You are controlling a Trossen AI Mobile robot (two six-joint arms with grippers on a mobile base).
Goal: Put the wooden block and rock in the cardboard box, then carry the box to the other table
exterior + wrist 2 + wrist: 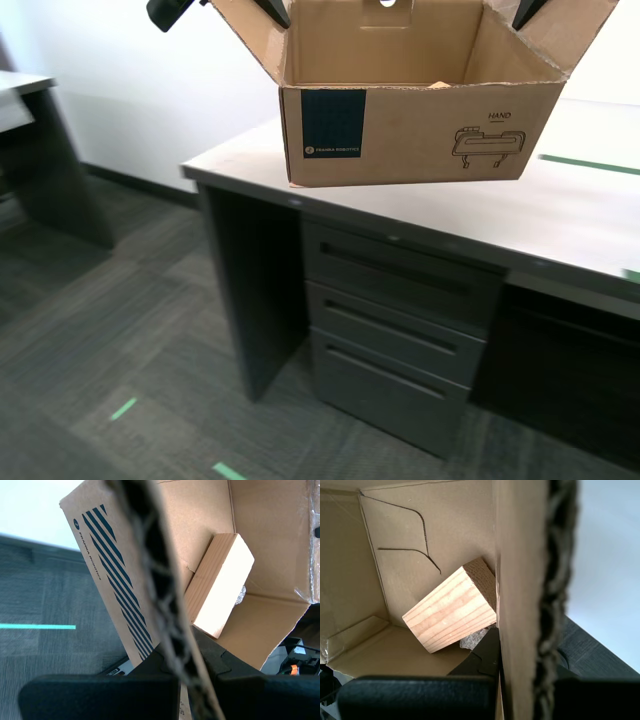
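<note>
White-topped desk with a drawer stack fills the exterior view from 3 o'clock down to 6; grey carpet with green tape marks at 7 o'clock; the cloth-covered table is not in sight.

Cardboard box at 12 o'clock in the exterior view, flaps open, blue label facing the camera; its base appears to sit just clear of the desk top, though contact at the far edge cannot be ruled out; dark arm parts show at the flaps on either side.

My first gripper: jaws pressed onto one box wall, one pad inside, one outside, corrugated edge running between them. My second gripper: same pinch on another wall, near the striped print.

Wooden block lies tilted inside the box, leaning toward a wall; the rock shows as a grey speckled sliver tucked under the block's low end. Loading looks done; the carry is the step in hand.

Risks: both holds are thin pinches on single cardboard walls; uneven travel between the arms could bow or tear a wall, or let it slide out of the pads; the loose block and rock may shift under a jolt, tipping the load; a low carry could catch the desk edge.
</note>
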